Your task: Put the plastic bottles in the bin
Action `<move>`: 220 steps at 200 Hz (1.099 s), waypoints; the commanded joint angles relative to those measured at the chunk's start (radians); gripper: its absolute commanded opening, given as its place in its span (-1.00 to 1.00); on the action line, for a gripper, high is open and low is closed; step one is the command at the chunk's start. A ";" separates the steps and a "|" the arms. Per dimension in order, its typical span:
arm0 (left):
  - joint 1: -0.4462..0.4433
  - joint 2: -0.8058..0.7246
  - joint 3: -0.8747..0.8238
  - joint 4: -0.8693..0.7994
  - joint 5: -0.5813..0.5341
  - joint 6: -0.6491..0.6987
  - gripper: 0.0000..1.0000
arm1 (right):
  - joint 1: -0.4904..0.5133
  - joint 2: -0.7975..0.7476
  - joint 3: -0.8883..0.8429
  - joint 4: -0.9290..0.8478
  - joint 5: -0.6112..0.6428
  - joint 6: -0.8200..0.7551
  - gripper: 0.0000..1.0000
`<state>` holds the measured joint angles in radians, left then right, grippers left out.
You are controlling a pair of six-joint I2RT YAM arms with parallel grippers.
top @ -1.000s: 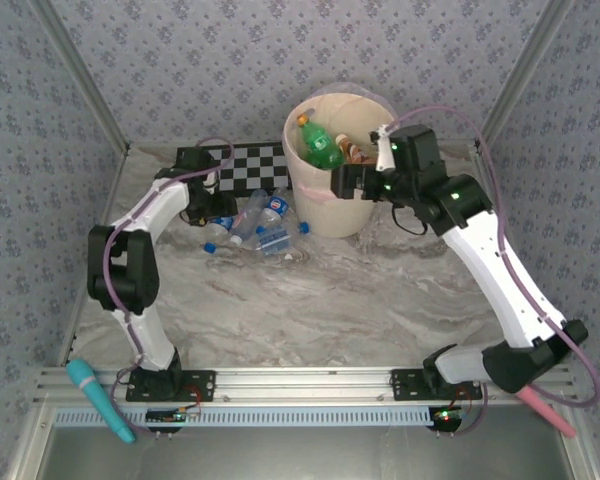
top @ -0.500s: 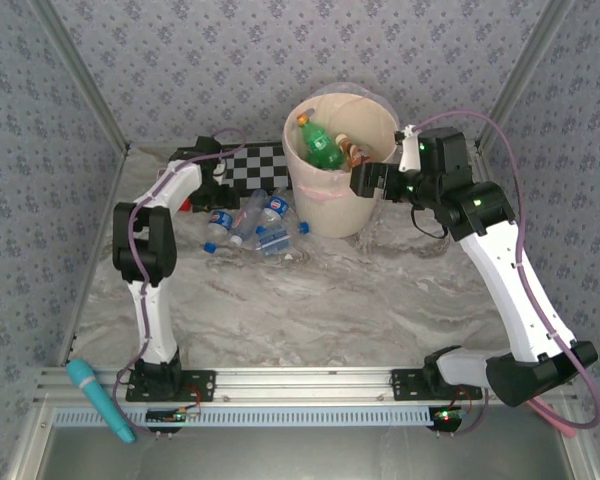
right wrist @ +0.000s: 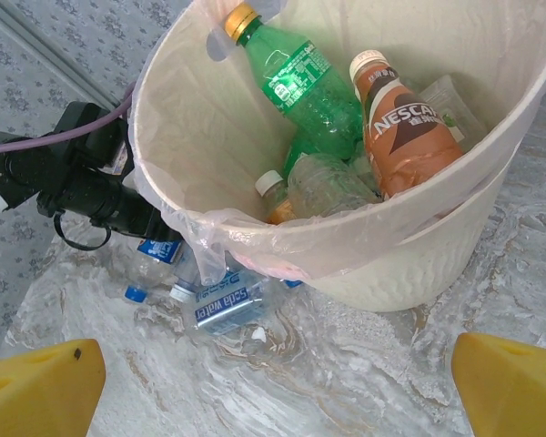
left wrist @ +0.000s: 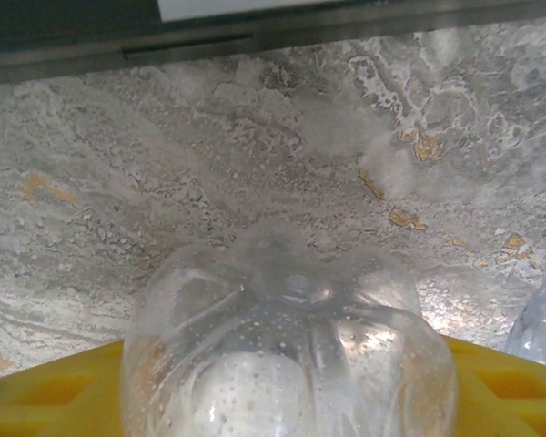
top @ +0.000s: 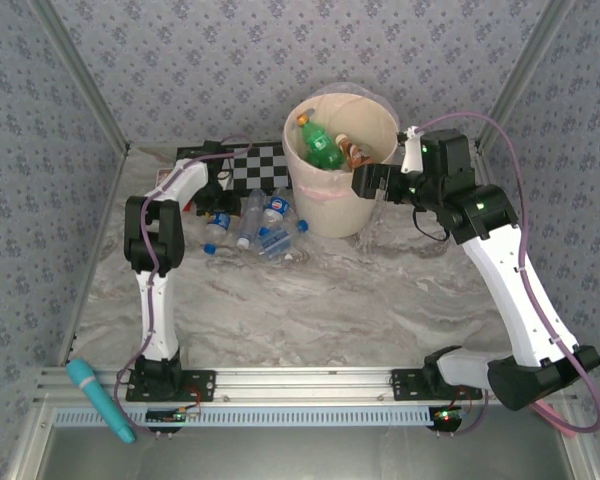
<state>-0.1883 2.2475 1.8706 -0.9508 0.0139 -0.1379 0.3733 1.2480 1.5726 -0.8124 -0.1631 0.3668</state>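
Observation:
The bin (top: 294,150) is a cream bucket with a clear liner at the back of the table. Inside it lie a green bottle (right wrist: 300,86), a brown Nescafe bottle (right wrist: 400,127) and clear ones. Several clear, blue-labelled plastic bottles (top: 252,215) lie on the marble to its left, among them a soda water bottle (right wrist: 227,305). My left gripper (top: 212,197) is at the left end of that cluster. A clear bottle's base (left wrist: 287,355) fills the space between its yellow fingers (left wrist: 45,391). My right gripper (top: 365,182) hovers open beside the bin's right rim (right wrist: 419,241), with nothing between its fingertips (right wrist: 36,387).
A checkerboard mat (top: 252,163) lies behind the bottles, against the back wall. Papered walls with metal posts close in the table on three sides. A teal tool (top: 98,398) rests on the front rail at the left.
My left arm has folded in and its gripper has come down to the leftmost bottle and narrowed around it. My right gripper has drawn back to the right from over the bin, then held still.

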 commanded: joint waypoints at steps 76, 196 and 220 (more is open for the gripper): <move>0.007 -0.155 -0.030 -0.029 0.043 -0.022 0.02 | -0.005 -0.030 -0.031 0.035 0.004 0.021 0.99; -0.130 -0.386 0.320 -0.059 0.099 -0.131 0.00 | -0.051 -0.056 -0.046 0.059 -0.003 0.033 0.99; -0.188 -0.367 0.465 -0.057 0.060 -0.114 -0.01 | -0.053 -0.060 -0.048 0.064 0.001 0.036 0.99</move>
<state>-0.3294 1.9030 2.2032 -0.9794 0.0940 -0.2535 0.3286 1.2125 1.5337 -0.7692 -0.1616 0.3855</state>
